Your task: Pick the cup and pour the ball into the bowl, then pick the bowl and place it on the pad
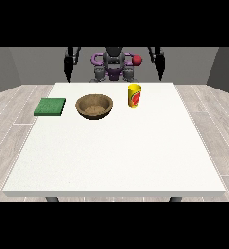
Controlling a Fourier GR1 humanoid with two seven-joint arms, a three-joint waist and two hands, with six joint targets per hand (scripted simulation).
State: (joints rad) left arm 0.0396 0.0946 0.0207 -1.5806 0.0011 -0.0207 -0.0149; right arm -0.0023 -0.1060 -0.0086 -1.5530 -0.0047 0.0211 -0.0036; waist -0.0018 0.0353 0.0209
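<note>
**Cup, bowl, pad all on the table; both hands up at the far edge**

- White table [116, 160] fills the middle and lower frame; the near half carries none of the task items.
- Robot torso [114, 65] sits small at top centre behind the far edge. There's a red ball [137, 60] at its shoulder level, just right of centre.
- Wooden bowl [94, 106] is upper centre-left of the table, upright, with its opening facing up. Can't make out anything inside.
- Green pad [50, 106] lies flat at the table's upper left, left of the bowl and near it, not touching.
- Yellow cup [134, 95] with a red mark stands upright right of the bowl, a bit further back, clear of it. The ball is visible beside the torso, so it isn't in the cup.
- Hand at the view's left [67, 72] hangs at the upper left above the table's far edge, holding nothing. Finger pose: can't tell.
- Hand at the view's right [160, 70] mirrors it at the upper right, also holding nothing and well apart from the cup. Fingers: can't tell.
</note>
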